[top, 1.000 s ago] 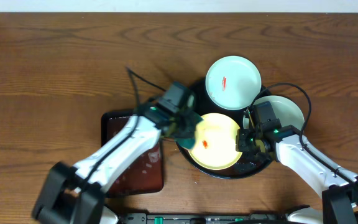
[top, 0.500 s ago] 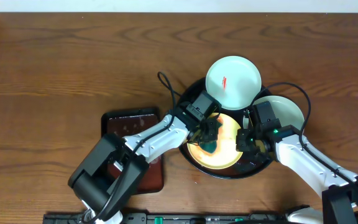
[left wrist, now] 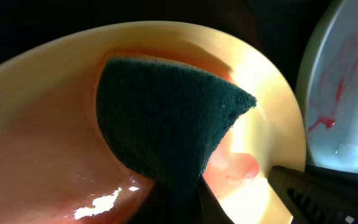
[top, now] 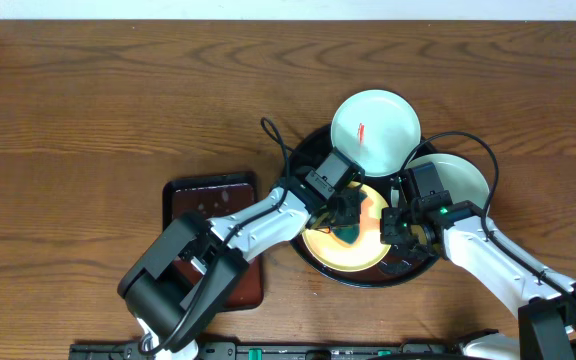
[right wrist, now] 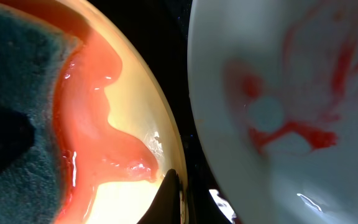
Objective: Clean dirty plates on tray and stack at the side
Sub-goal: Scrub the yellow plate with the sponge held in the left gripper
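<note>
Wiping step: left claw (top: 343, 215) clamped on green sponge (left wrist: 160, 118), pressed onto yellow plate (top: 338, 255) in black tray (top: 366, 283). Right claw (top: 396, 228) closed at plate rim. Next: sweep red smear (right wrist: 104, 124) off, then lift plate out, stack on desk (top: 118, 100) beside tray

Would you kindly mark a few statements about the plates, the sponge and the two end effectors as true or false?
1. The left end effector holds a dark green sponge on the yellow plate, which lies in the black tray. True.
2. The three plates are stacked in one pile. False: they are spread out, with the far mint plate and the right mint plate beside the yellow one.
3. The far mint plate carries a red smear. True.
4. The right end effector is wide open. False: it is shut, at the yellow plate's right rim.
</note>
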Available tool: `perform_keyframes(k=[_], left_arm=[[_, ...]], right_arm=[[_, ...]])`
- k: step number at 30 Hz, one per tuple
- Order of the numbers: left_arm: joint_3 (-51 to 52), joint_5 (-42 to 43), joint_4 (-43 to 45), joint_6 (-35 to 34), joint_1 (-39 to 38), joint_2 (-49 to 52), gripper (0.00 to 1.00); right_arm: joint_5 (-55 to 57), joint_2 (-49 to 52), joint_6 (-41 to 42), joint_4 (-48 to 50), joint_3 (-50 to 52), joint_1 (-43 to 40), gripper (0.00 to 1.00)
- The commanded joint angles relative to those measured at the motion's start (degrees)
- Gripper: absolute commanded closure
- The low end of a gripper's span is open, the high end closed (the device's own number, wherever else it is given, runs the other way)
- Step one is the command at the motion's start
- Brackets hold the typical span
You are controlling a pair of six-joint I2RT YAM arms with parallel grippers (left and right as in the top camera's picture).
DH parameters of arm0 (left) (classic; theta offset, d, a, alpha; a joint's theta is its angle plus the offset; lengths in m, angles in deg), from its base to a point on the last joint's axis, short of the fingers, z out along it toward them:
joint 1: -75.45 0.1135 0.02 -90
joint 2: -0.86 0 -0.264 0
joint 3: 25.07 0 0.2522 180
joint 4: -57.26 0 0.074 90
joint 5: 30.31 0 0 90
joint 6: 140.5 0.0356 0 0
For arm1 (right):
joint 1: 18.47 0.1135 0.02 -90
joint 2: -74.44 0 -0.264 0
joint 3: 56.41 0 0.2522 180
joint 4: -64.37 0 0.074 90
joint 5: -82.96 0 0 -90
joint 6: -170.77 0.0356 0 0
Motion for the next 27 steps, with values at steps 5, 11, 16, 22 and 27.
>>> perform_keyframes(k=[5,11,16,22,27], left_arm=[[-0.4,6.2,1.7,-1.1,-5.7,3.3,0.92],[-0.4,3.2,1.1,0.5,-5.6,3.4,0.92],[-0.4,-7.0,-9.3,0.6,-2.3,3.3,0.92],[-0.7,-9.5,-19.6,-0.7,4.9,3.3,0.92],[-2.8,-10.0,-27.1,-0.7,10.1,3.3,0.92]], right_arm=[[-1.2,1.6,-2.0,-0.5,0.5,1.1,0.99],[-1.2,1.6,-2.0,-0.9,0.5,1.1,0.99],[-1.2,1.6,-2.0,-1.8,0.5,1.1,0.99],[-1.1,1.6,-2.0,-2.2,0.5,1.1,0.99],[-0.9,1.6,-2.0,-2.2,0.5,1.1,0.99]])
